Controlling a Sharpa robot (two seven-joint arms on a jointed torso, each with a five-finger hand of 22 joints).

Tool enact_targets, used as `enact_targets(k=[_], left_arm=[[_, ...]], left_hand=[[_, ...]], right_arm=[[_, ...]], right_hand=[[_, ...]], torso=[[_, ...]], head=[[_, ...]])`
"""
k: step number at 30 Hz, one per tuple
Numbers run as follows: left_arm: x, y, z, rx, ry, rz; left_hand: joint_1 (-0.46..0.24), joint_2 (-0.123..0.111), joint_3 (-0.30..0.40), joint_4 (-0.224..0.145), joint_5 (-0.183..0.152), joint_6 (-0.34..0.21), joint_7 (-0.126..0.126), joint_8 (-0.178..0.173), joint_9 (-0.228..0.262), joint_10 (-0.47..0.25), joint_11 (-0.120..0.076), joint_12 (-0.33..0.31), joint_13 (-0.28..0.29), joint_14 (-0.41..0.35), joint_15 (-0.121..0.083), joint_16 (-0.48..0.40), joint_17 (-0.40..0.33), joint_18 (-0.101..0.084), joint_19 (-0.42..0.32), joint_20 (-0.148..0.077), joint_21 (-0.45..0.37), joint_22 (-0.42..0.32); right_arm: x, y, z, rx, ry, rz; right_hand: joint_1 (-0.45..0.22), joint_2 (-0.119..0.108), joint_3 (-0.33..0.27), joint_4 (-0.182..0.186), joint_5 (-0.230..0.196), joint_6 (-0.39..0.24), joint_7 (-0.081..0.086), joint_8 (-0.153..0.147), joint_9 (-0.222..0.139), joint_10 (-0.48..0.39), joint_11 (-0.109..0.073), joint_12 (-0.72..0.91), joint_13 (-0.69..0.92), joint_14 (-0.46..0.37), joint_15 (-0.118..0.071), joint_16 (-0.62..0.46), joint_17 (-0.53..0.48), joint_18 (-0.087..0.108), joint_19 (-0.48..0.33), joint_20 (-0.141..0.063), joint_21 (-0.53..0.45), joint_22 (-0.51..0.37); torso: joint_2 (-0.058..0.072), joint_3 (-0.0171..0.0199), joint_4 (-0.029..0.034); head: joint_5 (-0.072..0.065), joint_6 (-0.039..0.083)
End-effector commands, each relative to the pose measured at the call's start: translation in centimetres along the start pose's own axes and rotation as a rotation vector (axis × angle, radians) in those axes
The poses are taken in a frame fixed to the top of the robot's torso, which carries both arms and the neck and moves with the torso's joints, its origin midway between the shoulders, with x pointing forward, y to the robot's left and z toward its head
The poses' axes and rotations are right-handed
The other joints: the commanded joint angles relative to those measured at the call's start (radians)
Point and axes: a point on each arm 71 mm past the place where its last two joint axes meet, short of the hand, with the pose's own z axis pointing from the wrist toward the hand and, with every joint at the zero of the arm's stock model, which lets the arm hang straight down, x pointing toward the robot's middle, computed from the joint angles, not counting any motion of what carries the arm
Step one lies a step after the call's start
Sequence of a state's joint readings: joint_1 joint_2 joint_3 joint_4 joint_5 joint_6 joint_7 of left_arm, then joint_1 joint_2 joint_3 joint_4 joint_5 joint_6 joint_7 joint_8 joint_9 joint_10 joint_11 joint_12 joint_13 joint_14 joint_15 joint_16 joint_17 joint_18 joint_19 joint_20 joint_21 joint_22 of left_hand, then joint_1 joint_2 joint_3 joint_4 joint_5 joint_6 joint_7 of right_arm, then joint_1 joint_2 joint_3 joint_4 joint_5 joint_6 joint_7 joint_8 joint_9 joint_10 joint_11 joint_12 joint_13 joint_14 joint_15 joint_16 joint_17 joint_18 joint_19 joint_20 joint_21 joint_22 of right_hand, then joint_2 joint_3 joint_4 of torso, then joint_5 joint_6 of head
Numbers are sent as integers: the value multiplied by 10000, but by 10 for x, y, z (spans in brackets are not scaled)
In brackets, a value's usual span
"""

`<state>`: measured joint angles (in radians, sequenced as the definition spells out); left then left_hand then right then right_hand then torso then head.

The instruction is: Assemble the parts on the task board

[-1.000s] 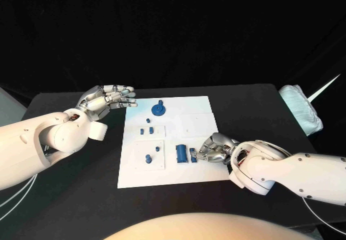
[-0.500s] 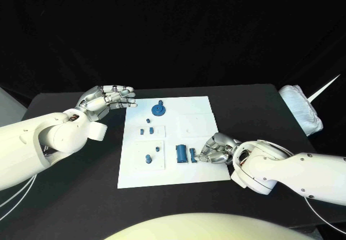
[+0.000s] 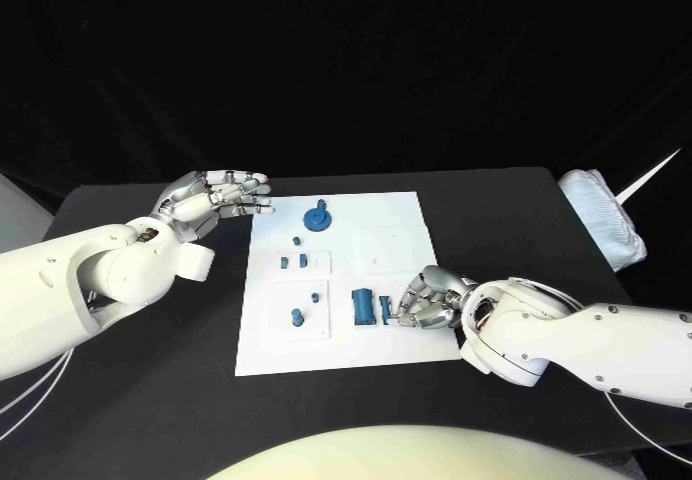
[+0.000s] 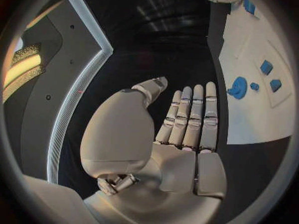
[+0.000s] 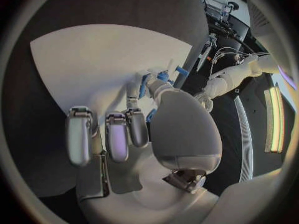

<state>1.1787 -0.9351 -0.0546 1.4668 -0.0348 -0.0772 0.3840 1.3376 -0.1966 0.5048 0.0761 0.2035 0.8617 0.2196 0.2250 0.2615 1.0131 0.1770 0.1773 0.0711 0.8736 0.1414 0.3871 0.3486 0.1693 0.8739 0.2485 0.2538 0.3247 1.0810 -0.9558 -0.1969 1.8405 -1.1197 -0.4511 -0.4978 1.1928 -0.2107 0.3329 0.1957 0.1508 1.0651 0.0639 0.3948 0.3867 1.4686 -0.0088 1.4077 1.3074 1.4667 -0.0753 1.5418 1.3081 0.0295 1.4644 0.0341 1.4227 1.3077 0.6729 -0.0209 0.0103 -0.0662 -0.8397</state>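
Task board [image 3: 397, 215], flat white plate, lies mid-bench with small blue parts on it.
Right hand [image 3: 427, 298], silver metal, fingers curled at a blue cylindrical part [image 3: 385, 307] beside a rectangular blue block [image 3: 362, 306]; grip cannot be confirmed. Left hand [image 3: 219, 196] hovers off the board's corner, fingers straight, holding nothing. Matte black bench [image 3: 490, 215]. No legible markings.

A white padded bundle [image 3: 603, 220] lies at the far right edge of the black table [image 3: 173, 400].

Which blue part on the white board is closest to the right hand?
The small blue peg beside the larger blue rectangular block, at the fingertips of the right hand. The other blue parts lie farther left or up the white task board.
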Motion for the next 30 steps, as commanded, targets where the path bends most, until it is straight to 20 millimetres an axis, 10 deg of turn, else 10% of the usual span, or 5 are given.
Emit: enact_targets(k=[1, 18, 23, 26, 30], left_arm=[[3, 0, 1, 60, 196, -44], [3, 3, 4, 89, 111, -41], [6, 11, 7, 351, -388, -67], [9, 14, 11, 583, -643, -85], [8, 19, 19, 854, -1245, -78]], left_hand=[[-29, 71, -27, 10, 4, -70, 87, 45, -13, -48, -3, 48, 12, -36, -1, -20, 17, 97, 42, 6, -46, -12], [-29, 71, -27, 10, 4, -70, 87, 45, -13, -48, -3, 48, 12, -36, -1, -20, 17, 97, 42, 6, -46, -12], [-346, -65, -349, 239, -98, -171, 97, 64, -44, -160, 24, 95, 11, -58, 24, -2, 38, 65, -113, 67, -237, -117], [-408, -70, -563, 352, -107, -213, 69, 100, -52, -319, 24, 84, -5, 8, 16, 54, 67, 62, -230, 111, -368, -188], [-137, 79, -656, 335, -93, -225, -128, 160, -98, -421, 23, 99, -28, -368, 94, -292, -56, 68, -334, 181, -531, -283]], right_arm=[[1, 1, 1, -131, 17, -230], [-14, 6, -1, -1231, -536, 922], [-38, 2, 13, -1861, -1279, 2377], [-54, -4, 25, -2085, -1655, 3571], [-80, -7, 45, -2773, -2342, 4904]], right_hand=[[-48, 108, 36, 73, 6, -15, -23, 9, -17, 477, -55, -29, 1759, 903, -19, -33, 1998, -28, 729, -43, 0, 2275], [-478, 93, -259, 655, 401, -326, 106, -151, -68, 379, 51, -259, 1660, 844, 57, -173, 1742, 80, 580, 7, -622, 2124], [124, 296, -53, 486, 618, -904, 337, -390, -113, -45, 250, -1163, 1211, 677, 219, -568, 1078, 325, 203, 151, -2087, 1763], [823, 409, 359, 71, 888, -1250, 484, -552, -143, -883, 368, -2866, 311, 320, 313, -1354, -59, 681, -416, 247, -4310, 1156], [1230, 407, 1042, -380, 660, -1296, 596, -524, -80, -2589, 485, -5913, -1504, -550, 444, -3025, -2034, 1207, -1601, 388, -8106, -108]], torso=[[1, 2, 5], [-210, -30, -48], [-470, -132, -53], [-612, -206, -20], [-742, -214, -31]], head=[[-8, -18], [35, 134], [137, 339], [157, 505], [221, 729]])
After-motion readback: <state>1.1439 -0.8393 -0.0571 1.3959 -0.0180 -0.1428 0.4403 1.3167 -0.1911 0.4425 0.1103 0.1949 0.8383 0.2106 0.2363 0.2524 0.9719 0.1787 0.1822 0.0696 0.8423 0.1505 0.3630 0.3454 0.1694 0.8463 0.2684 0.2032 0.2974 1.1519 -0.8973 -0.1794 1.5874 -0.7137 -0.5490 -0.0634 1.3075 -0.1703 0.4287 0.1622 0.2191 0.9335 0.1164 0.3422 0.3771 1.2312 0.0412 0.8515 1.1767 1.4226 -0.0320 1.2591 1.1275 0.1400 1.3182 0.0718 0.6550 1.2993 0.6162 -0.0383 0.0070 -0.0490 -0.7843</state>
